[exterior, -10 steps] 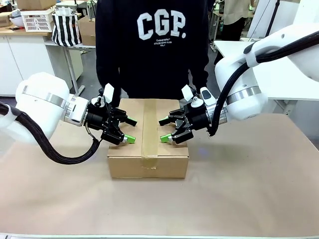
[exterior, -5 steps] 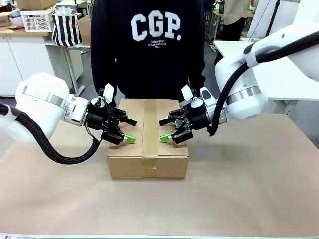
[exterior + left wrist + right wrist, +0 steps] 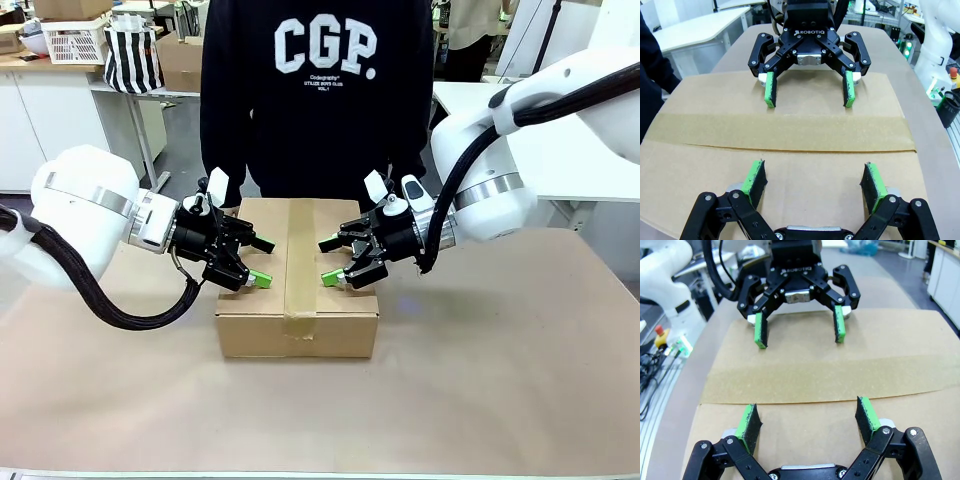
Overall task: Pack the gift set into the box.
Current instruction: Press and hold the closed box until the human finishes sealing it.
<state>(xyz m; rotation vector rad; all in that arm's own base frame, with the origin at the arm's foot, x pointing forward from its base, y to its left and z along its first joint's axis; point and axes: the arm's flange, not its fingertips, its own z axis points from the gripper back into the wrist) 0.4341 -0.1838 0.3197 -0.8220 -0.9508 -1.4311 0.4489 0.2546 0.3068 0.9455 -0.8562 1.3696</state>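
Brown paper-like sheeting covers the counter (image 3: 480, 370), matte and faintly creased, and on it, midway between the two arms, sits the box (image 3: 297, 318) — a shallow rectangular carton of brown corrugated cardboard, its flaps closed and sealed by a smooth, slightly glossier strip of brown tape (image 3: 301, 262) along the centre seam. The left pincer (image 3: 262, 261) hovers over the left flap with its green-padded fingers spread wide, holding nothing; the right pincer (image 3: 333, 262) mirrors it over the right flap, equally wide and empty, the two facing each other across the tape. A person in a dark printed sweatshirt (image 3: 318, 90) stands at the far edge, apparently with hands near the carton's back rim, though the arms hide them. With the seam taped, nothing can go in; hard pads pushing or scraping at the slick tape would probably slip, dent the soft board or shove the light carton toward the person.
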